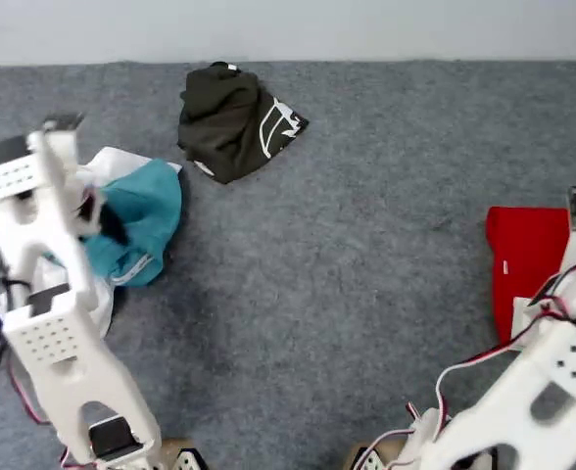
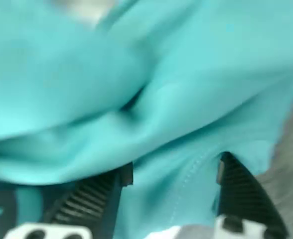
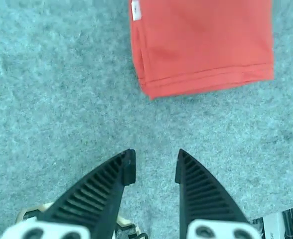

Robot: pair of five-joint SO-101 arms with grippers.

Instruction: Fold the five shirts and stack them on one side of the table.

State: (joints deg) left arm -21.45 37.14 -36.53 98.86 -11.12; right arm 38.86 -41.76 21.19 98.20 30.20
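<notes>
Over table [image 1: 366, 245], left: teal shirt [image 1: 146, 220] crumpled under left gripper [image 1: 97, 217], red shirt [image 1: 525, 259] folded at right | left wrist: jaws apart astride teal shirt; soft, limp, likely best pinched at hem | right wrist: right gripper [image 3: 154, 159] parted, empty, near red shirt

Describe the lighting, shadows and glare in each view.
High view: soft, even light with no glare; the teal shirt throws a faint shadow onto the table beside its edge. Left wrist view: dark shade sits in one crease of the teal shirt's folds. Right wrist view: flat light, a thin shadow line along the red shirt hem, no glare.
</notes>
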